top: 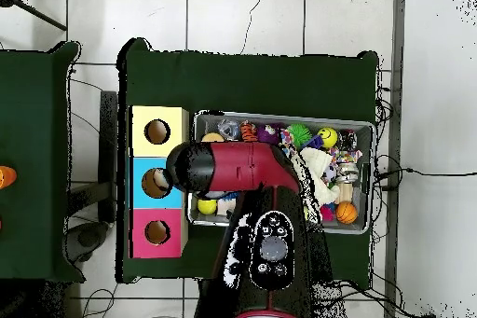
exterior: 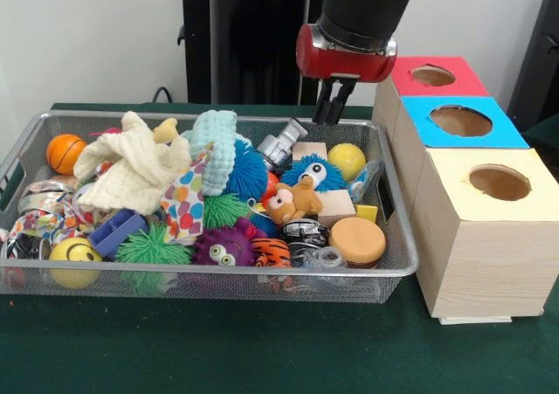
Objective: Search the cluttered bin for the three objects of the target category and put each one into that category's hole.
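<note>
One gripper (exterior: 332,110) above cluttered bin (exterior: 397,267), empty

Silver mesh bin (exterior: 397,270); orange basketball (exterior: 65,153); yellow smiley ball (exterior: 74,256); tiger-striped ball (exterior: 272,253); red, blue, cream box tops (exterior: 461,120).

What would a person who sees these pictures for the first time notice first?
The wide silver wire-mesh bin on the green table catches the eye first, heaped with colourful toys such as a purple fuzzy ball with eyes near its front and a small orange basketball in its far left corner. Above its far right part hangs the red and black gripper. Beside the bin stand three wooden boxes with round holes, topped red, blue and cream.
</note>
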Motion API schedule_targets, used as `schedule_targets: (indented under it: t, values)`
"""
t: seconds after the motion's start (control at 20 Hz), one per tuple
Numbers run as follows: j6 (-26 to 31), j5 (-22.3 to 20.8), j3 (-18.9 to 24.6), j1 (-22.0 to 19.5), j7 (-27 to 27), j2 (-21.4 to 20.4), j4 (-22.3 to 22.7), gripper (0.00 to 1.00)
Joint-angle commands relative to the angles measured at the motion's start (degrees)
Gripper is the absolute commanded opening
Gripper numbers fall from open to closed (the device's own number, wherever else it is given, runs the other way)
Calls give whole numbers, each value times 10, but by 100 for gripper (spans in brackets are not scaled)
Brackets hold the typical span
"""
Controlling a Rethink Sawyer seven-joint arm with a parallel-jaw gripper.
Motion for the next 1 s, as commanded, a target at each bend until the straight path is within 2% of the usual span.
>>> schedule_targets:
  t: [0.05, 0.2, 0.5, 0.7, 1.0]
  values:
    - [-132, -3, 29, -22, 120, 97, 57, 0]
    - [-201, -15, 26, -25, 126, 142, 40, 0]
    - [-248, -3, 25, -29, 111, 165, 45, 0]
    - [-258, 12, 33, -38, 102, 181, 44, 0]
    - [-247, 17, 40, -45, 89, 180, 44, 0]
